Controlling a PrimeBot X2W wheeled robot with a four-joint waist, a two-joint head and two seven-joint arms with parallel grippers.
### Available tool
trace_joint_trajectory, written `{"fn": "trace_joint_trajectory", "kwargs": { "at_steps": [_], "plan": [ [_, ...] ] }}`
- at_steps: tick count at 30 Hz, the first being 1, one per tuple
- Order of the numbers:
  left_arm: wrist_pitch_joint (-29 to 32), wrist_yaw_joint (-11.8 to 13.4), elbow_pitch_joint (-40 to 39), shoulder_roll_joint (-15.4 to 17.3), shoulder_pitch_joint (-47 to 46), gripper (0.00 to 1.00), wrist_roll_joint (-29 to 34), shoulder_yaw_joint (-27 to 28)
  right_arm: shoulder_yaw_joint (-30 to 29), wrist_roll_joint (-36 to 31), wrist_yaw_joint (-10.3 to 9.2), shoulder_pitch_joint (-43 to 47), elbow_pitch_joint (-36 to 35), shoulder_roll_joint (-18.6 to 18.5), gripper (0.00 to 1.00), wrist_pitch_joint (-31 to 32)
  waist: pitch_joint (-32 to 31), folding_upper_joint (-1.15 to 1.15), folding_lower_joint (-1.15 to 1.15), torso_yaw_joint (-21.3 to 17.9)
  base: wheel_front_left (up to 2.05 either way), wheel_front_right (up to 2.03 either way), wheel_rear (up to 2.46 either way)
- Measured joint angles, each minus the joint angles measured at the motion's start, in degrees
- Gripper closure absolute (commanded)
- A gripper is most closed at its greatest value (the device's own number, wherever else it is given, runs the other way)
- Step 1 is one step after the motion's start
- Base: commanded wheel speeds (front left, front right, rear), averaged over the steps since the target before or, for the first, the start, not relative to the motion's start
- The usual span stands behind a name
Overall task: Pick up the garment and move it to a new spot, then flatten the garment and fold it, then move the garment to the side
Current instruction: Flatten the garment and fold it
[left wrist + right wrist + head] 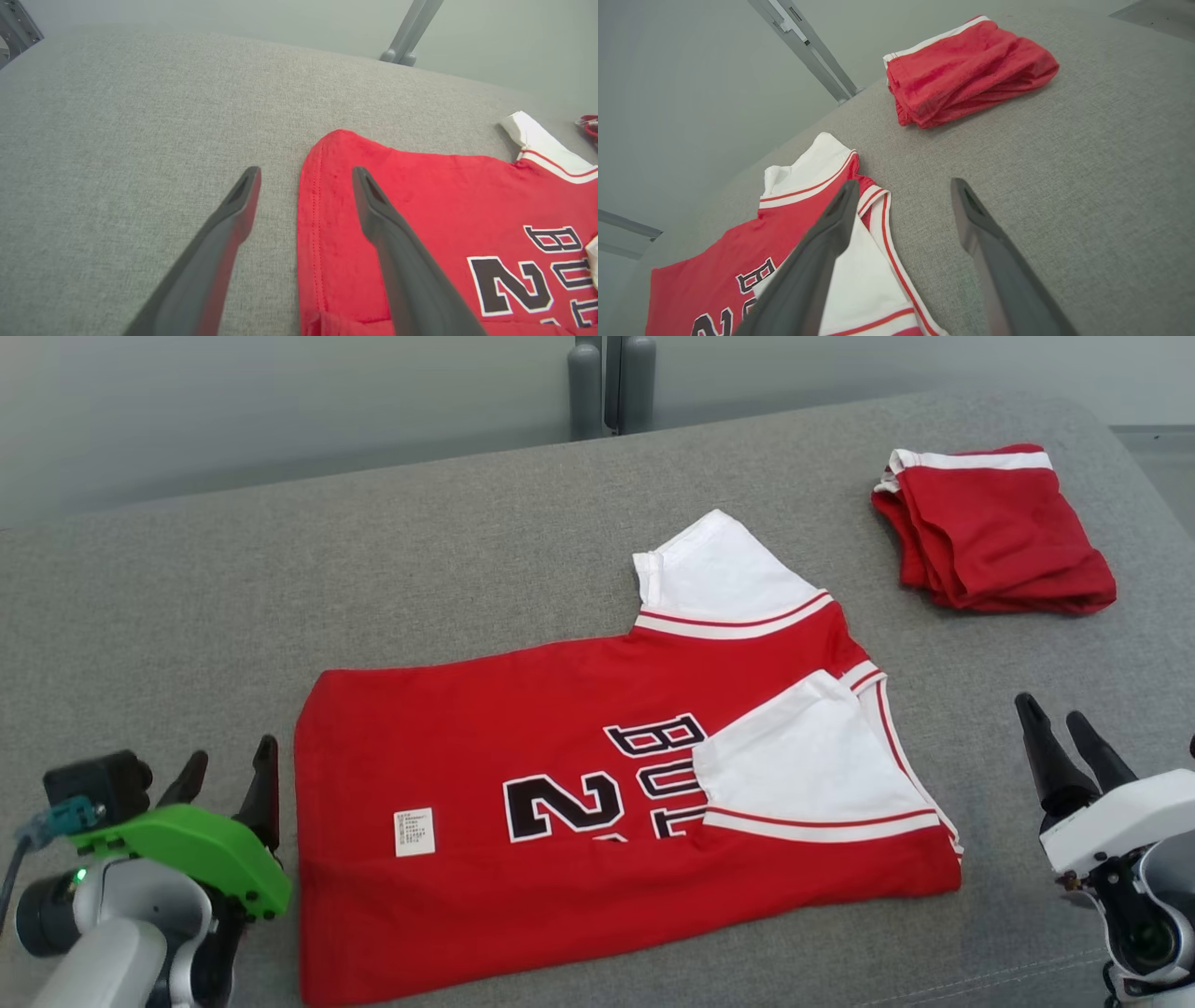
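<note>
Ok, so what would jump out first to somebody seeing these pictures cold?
The red jersey with white sleeves and black lettering, lying partly folded in the middle of the grey fabric surface. Next, a folded red garment at the far right. The open left gripper and right gripper flank the jersey, both empty.

folded red shorts [994, 537], grey cloth table [280, 597]
</note>
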Motion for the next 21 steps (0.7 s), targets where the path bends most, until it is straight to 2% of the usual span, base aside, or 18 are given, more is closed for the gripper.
{"fn": "trace_joint_trajectory", "kwargs": {
  "at_steps": [10,21],
  "plan": [
    [6.6,-3.9,12.0,0.1,-15.6,0.00,2.8,-4.1,6.0,0.4,0.00,-6.0,-3.2,-1.7,0.00,2.2,5.6,0.00,0.00,-0.8,0.00,0.00,0.00],
    [9.8,-5.8,21.5,-2.2,-24.4,0.00,3.5,-6.3,9.5,1.4,0.00,-9.2,-3.0,-4.0,0.00,1.8,10.0,0.00,0.00,-1.1,0.00,0.00,0.00]
  ]
}}
